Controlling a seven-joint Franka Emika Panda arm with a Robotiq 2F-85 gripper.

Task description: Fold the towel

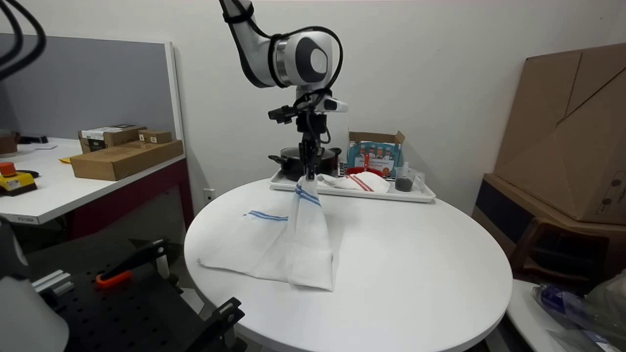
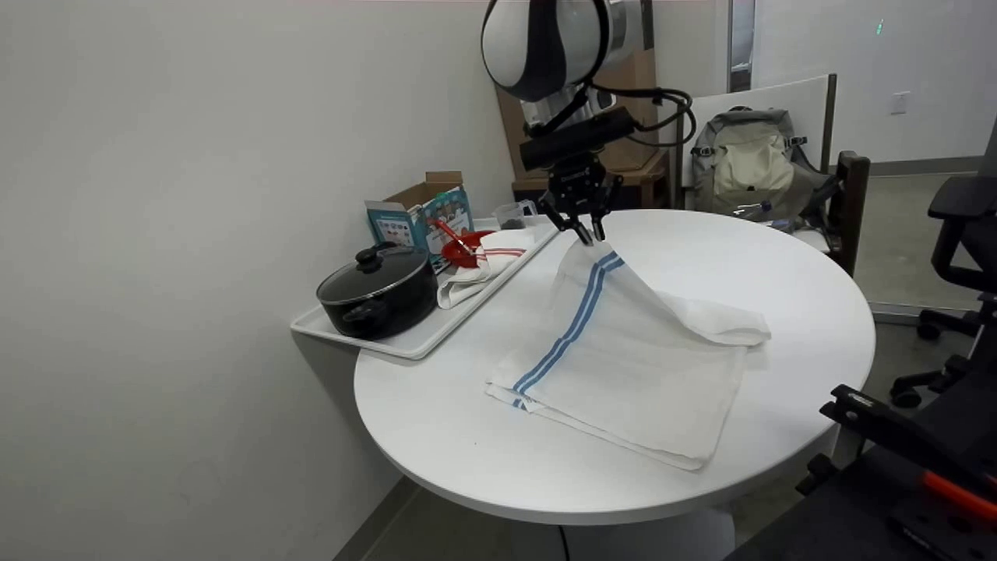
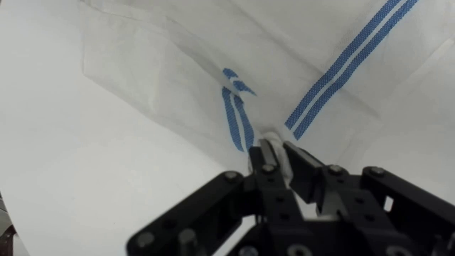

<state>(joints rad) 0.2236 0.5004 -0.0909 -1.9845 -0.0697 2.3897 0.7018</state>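
Note:
A white towel with blue double stripes lies on the round white table and shows in both exterior views [image 1: 313, 244] [image 2: 623, 366]. One corner is raised off the table up to my gripper, which shows in both exterior views [image 1: 310, 177] [image 2: 590, 238]. In the wrist view, my gripper [image 3: 274, 144] is shut on a bunched bit of the towel [image 3: 302, 53], which shows between the fingers. The rest of the towel lies in layers on the table, with a loose flap at one side. The layers underneath are partly hidden.
A white tray [image 1: 406, 196] stands at the table's wall side. It holds a black lidded pot [image 2: 382, 292], a red-striped cloth [image 1: 362, 182], a red bowl [image 2: 459, 253], a blue box [image 1: 374, 154] and a clear cup [image 1: 404, 182]. The round table [image 1: 415, 254] has a curved edge.

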